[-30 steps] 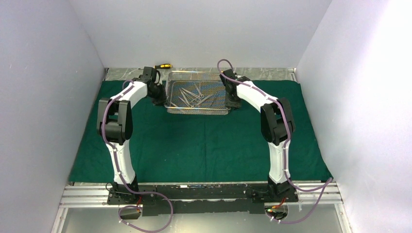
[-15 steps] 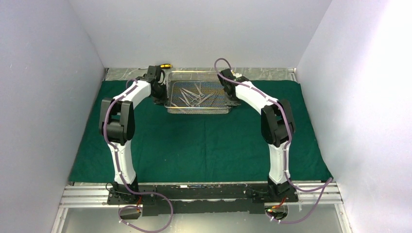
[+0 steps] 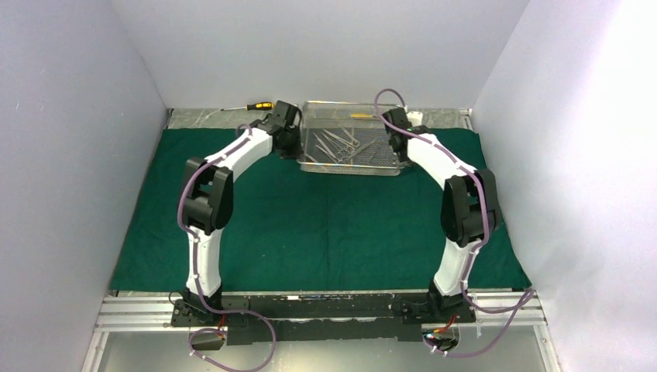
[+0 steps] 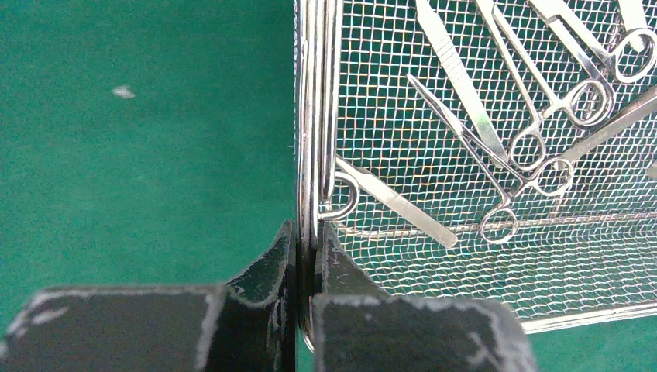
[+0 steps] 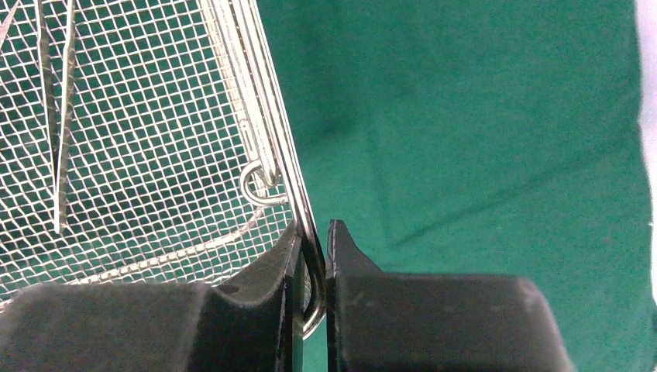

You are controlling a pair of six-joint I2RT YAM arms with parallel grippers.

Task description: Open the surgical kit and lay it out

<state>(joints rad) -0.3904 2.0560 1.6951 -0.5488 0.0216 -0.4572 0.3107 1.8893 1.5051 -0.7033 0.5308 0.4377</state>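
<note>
Left claw (image 4: 304, 234) and right claw (image 5: 314, 234) clamp the wire-mesh tray's (image 3: 350, 168) end walls.
Steel instruments (image 4: 465, 87) lie inside it, near the surface's (image 3: 201, 118) far edge.

Pale plain walls (image 3: 310, 46) on three sides, brighter on the right; grey surface (image 3: 194, 120) at the back; metal rail (image 3: 132, 310) in front.

Bright, even light, soft shadows; the right wall (image 3: 589, 155) looks washed out.

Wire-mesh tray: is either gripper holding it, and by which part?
Both. The left gripper clamps the left end rim of the wire-mesh tray; the right gripper clamps its right end rim.
</note>
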